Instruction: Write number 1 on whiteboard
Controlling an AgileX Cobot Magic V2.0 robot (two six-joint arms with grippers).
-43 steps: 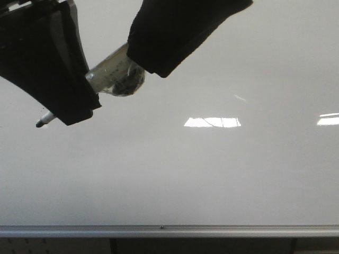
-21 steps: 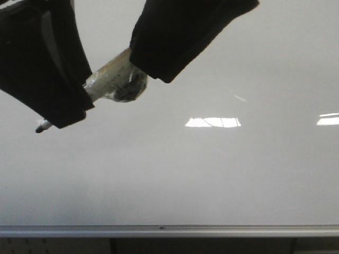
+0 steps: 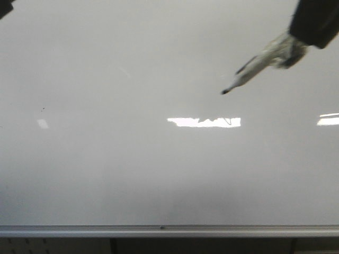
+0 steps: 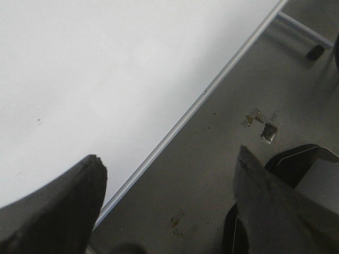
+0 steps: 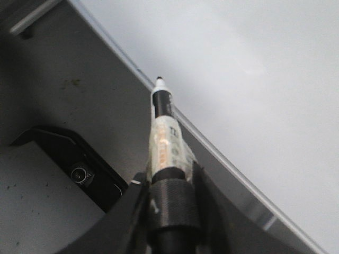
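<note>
Board: we see the large glossy white-grey whiteboard (image 3: 159,174) filling the front view, with its silver metal rail (image 3: 169,230) running along the six o'clock edge.

Right claw: our right gripper (image 5: 169,182) is pressed onto the taped black-tipped marker pen (image 5: 165,137); its dark fingers (image 5: 130,211) flank the pen's knurled black barrel on both sides.

Pen in front view: the marker (image 3: 254,69) comes in from about two o'clock, slanting down toward eight o'clock, its dark tip over the upper right of the board. We cannot tell whether the tip touches the surface.

Left claw: our left gripper (image 4: 169,185) is spread wide with nothing between its two dark fingers (image 4: 79,196); it hangs over the board's edge and the grey floor (image 4: 222,159) beside it.

Number 1: we find no clear marker stroke on the board; only a small dark speck (image 3: 43,109) at about nine o'clock.

Reflections: bright light patches (image 3: 204,122) lie right of centre and at the three o'clock edge.
</note>
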